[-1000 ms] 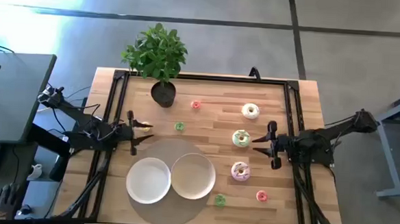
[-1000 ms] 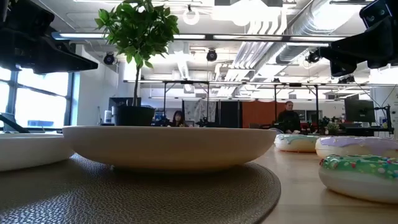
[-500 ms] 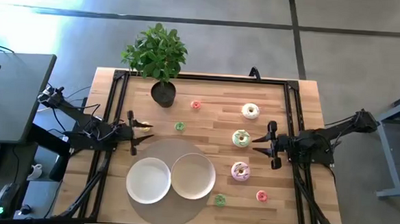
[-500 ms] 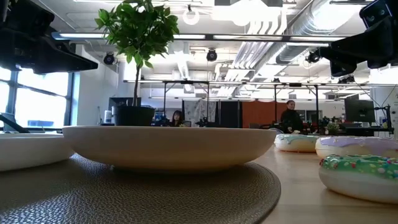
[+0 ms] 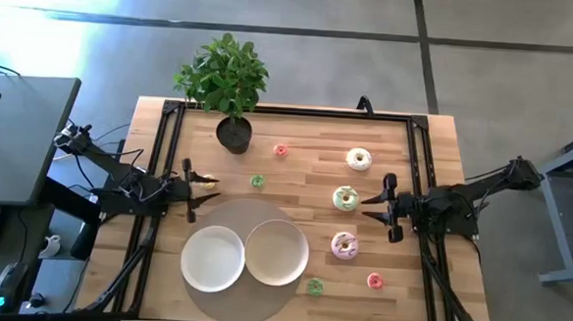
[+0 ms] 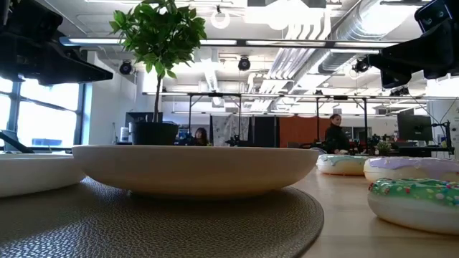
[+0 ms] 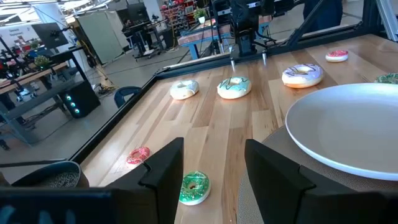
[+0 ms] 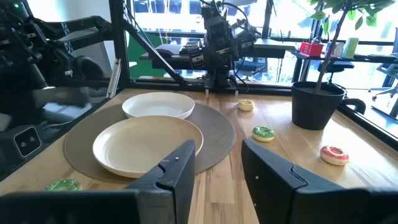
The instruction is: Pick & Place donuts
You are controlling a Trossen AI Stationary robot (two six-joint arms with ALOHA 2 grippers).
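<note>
High view: wooden-slat bench (image 5: 296,171) w/ black frame. Left tool (image 5: 189,190) sits at the bench's left edge, right tool (image 5: 386,207) at the right side; both face inward, fingers apart, nothing held. Round brown woven mat (image 5: 227,214) near the front centre carries two round white plates side by side, left plate (image 5: 213,258) and right plate (image 5: 276,252). Potted green plant in a black pot (image 5: 231,128) at the back left. Larger rings line up on the right: cream-iced donut (image 5: 359,159) at the back, green-iced donut (image 5: 345,198) just in front of the right tool's tips, pink-iced donut (image 5: 345,245) nearer the front. Tiny ones: red-pink ring (image 5: 280,150) beside the pot, green ring (image 5: 257,182) left of centre, yellow ring (image 5: 208,182) close to the left tool, another green ring (image 5: 315,287) and red-pink ring (image 5: 375,280) at the front right.

Low view: plate rim fills the middle; two larger donuts and a small green ring at right, all resting on the bench; two people far off in the room.

Left wrist view: left tool's dark fingers (image 7: 163,168) spread wide, empty, small green ring on the bench btwn them.

Right wrist view: right tool's fingers (image 8: 180,165) also wide apart, empty; mat, plates and plant pot lie beyond.
</note>
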